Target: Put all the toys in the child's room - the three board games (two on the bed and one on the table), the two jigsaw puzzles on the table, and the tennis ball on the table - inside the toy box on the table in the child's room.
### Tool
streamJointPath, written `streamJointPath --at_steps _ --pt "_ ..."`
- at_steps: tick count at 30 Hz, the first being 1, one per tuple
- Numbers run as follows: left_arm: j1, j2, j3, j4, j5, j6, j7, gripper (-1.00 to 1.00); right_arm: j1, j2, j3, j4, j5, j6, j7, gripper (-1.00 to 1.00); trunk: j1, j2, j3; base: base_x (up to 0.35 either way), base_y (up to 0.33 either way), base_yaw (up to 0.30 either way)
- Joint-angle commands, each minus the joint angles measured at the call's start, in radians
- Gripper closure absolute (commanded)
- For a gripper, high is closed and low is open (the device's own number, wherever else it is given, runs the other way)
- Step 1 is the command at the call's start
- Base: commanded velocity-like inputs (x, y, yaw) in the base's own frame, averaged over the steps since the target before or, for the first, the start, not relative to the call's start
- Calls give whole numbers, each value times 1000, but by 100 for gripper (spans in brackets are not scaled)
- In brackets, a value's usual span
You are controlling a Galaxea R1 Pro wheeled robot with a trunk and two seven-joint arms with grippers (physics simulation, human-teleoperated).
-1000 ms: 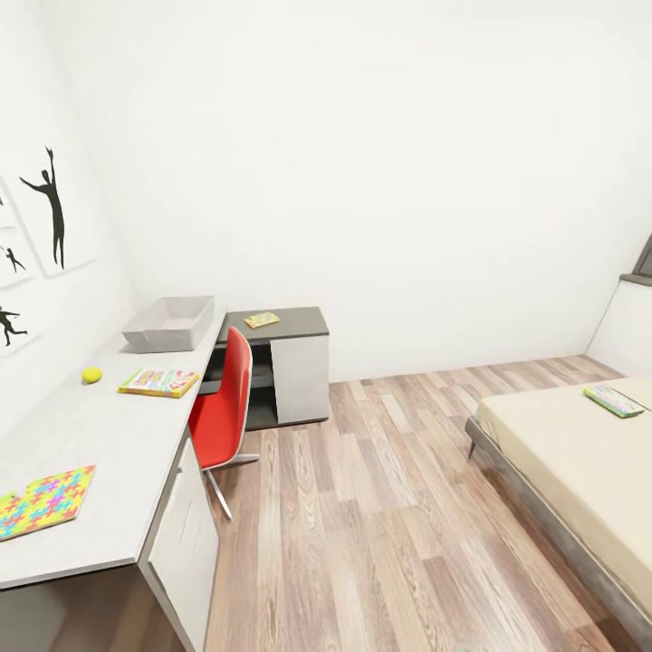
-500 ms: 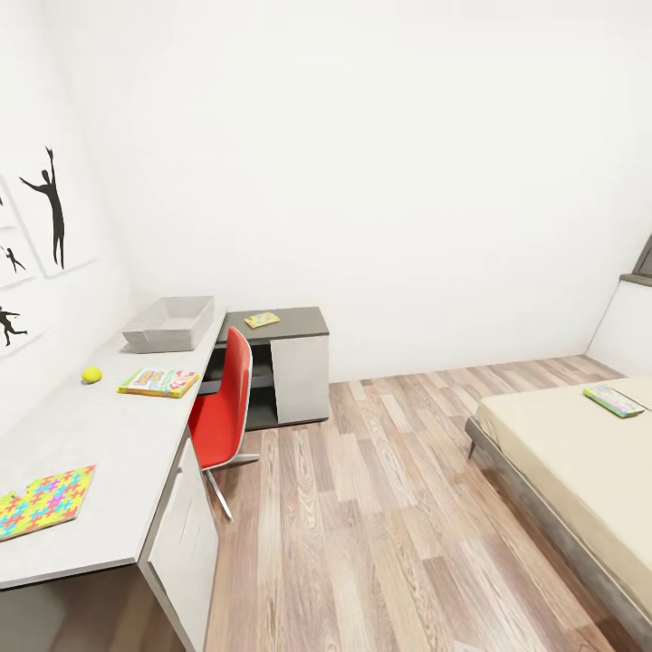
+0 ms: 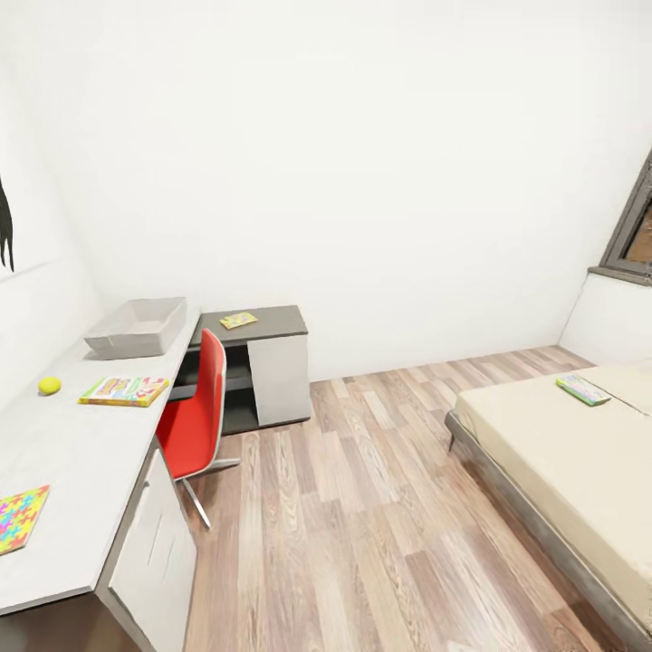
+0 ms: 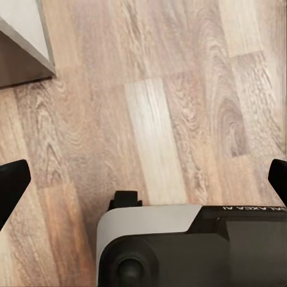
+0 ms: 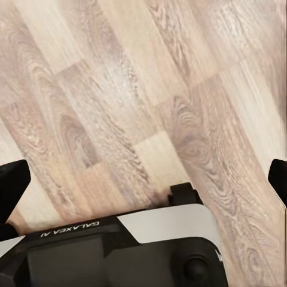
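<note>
The light-grey toy box (image 3: 136, 328) stands at the far end of the table (image 3: 81, 453). In front of it lie the yellow-green tennis ball (image 3: 50, 385) and a green-yellow-red board game (image 3: 125, 391). One multicoloured jigsaw puzzle (image 3: 20, 518) lies near the table's front, cut by the picture's edge. Another jigsaw puzzle (image 3: 238, 320) rests on the lower dark-grey section. A flat greenish board game (image 3: 582, 390) lies on the bed (image 3: 561, 462) at the right. My left gripper (image 4: 143, 179) and right gripper (image 5: 143, 179) hang over the wooden floor, both open and holding nothing.
A red swivel chair (image 3: 195, 417) stands tucked against the table's side. Wide wooden floor (image 3: 362, 507) lies between table and bed. A window frame (image 3: 634, 231) shows at the far right wall. A table corner (image 4: 27, 36) shows in the left wrist view.
The whole head view has swung to the right, so the table and bed sit further left in the picture. Nothing in the room itself has moved.
</note>
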Motion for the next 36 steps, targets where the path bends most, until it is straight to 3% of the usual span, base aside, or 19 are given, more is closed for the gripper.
streamJointPath --at_steps 1,36 --pt "0 0 -1 1 5 -4 -2 -100 0 1 0 -2 -4 5 -4 -100 0 -1 -3 212 -189 -176" --pt "0 1 -1 2 5 -9 8 -100 0 12 2 -1 -2 4 -3 -100 0 -1 -53 116 -68 -152"
